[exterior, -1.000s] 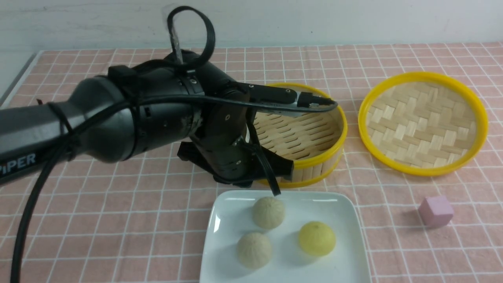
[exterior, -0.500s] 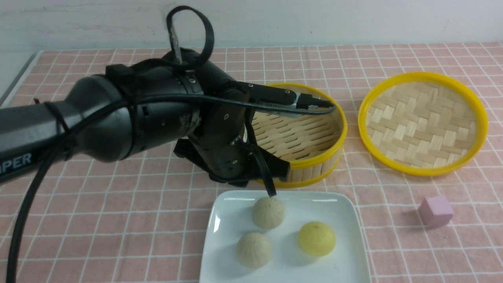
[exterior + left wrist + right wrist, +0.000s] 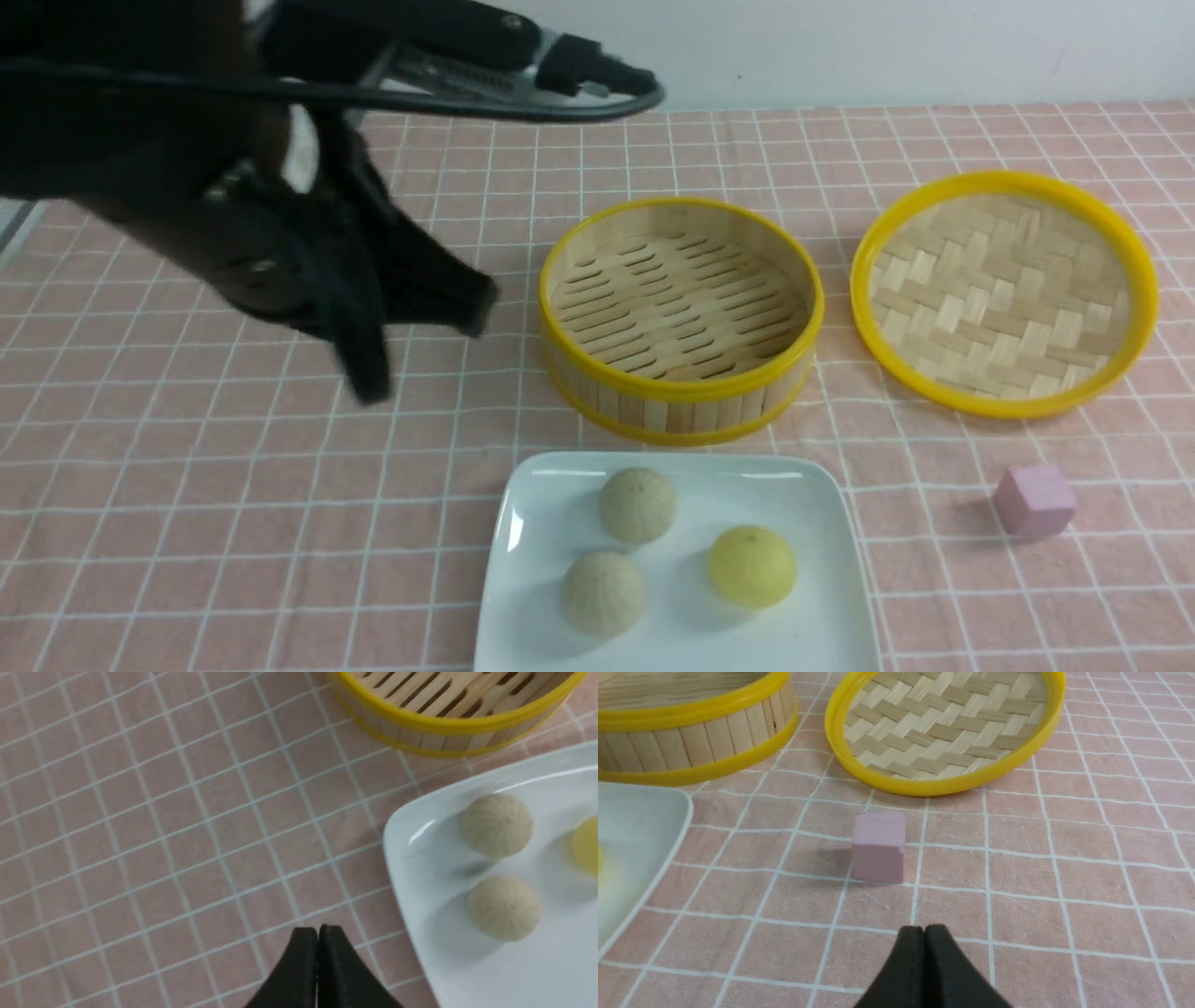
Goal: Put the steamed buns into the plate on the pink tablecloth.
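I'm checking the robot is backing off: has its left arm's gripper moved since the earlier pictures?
Yes: the left gripper has moved left, away from the steamer basket it partly hid.

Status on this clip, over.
Both hands shut, empty. Three buns on the white plate. Nothing blocking the plate.

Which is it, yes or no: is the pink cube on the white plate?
No, the pink cube sits on the tablecloth, beside the white plate.
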`<state>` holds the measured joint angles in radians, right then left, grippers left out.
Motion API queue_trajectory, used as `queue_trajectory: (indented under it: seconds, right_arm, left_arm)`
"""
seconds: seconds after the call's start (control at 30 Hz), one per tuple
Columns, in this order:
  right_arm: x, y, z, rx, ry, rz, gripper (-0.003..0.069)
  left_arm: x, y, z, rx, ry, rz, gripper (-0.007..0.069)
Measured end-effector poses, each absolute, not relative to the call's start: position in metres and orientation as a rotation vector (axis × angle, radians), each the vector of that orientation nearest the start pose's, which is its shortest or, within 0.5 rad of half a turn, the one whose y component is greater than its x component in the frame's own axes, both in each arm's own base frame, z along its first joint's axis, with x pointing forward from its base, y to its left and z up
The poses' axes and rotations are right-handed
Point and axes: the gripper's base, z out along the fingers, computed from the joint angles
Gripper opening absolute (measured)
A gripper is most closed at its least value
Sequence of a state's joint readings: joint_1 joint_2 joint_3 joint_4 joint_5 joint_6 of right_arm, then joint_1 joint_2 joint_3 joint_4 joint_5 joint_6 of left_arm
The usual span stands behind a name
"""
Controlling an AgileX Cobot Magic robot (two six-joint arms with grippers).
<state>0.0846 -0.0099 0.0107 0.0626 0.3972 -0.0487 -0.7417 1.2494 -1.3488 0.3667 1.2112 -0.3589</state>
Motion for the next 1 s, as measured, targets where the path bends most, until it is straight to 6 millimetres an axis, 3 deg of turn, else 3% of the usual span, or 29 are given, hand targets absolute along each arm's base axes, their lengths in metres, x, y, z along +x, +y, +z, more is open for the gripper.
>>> queue_trajectory:
  seconds: [0.13, 0.17, 0.2, 0.23, 0.3, 0.4, 0.5, 0.6, 0.77, 1.0]
  right_arm:
    - [0.051, 0.007, 0.175, -0.088, 1.880, 0.087, 0.0006]
    - [0.051, 0.007, 0.175, -0.088, 1.880, 0.087, 0.0006]
    - [0.051, 0.007, 0.175, -0.088, 1.880, 0.087, 0.0008]
    - [0.051, 0.007, 0.175, -0.088, 1.880, 0.087, 0.0008]
    - [0.051, 0.007, 0.175, -0.088, 1.880, 0.087, 0.0011]
    - [0.051, 0.007, 0.175, -0.088, 1.880, 0.087, 0.0013]
    - [0.051, 0.007, 0.175, -0.088, 1.880, 0.087, 0.0015]
    - [0.051, 0.007, 0.175, -0.088, 1.880, 0.087, 0.0020]
    - [0.051, 0.007, 0.175, -0.088, 1.880, 0.087, 0.0026]
    - [0.051, 0.007, 0.175, -0.088, 1.880, 0.087, 0.0036]
  left_arm:
    - [0.152, -0.095, 0.433, 0.445, 2.308, -0.016, 0.0022]
    - [0.150, -0.093, 0.434, 0.439, 2.299, -0.023, 0.0022]
    - [0.131, -0.075, 0.438, 0.404, 2.264, -0.066, 0.0023]
    - [0.126, -0.072, 0.437, 0.396, 2.260, -0.079, 0.0023]
    - [0.096, -0.048, 0.420, 0.348, 2.239, -0.167, 0.0023]
    - [0.077, -0.039, 0.386, 0.352, 2.201, -0.290, 0.0024]
    - [0.071, -0.041, 0.360, 0.362, 2.153, -0.392, 0.0026]
    - [0.070, -0.051, 0.333, 0.325, 1.988, -0.601, 0.0027]
    - [0.074, -0.062, 0.329, 0.266, 1.737, -0.806, 0.0034]
    - [0.076, -0.066, 0.322, 0.267, 1.684, -0.842, 0.0040]
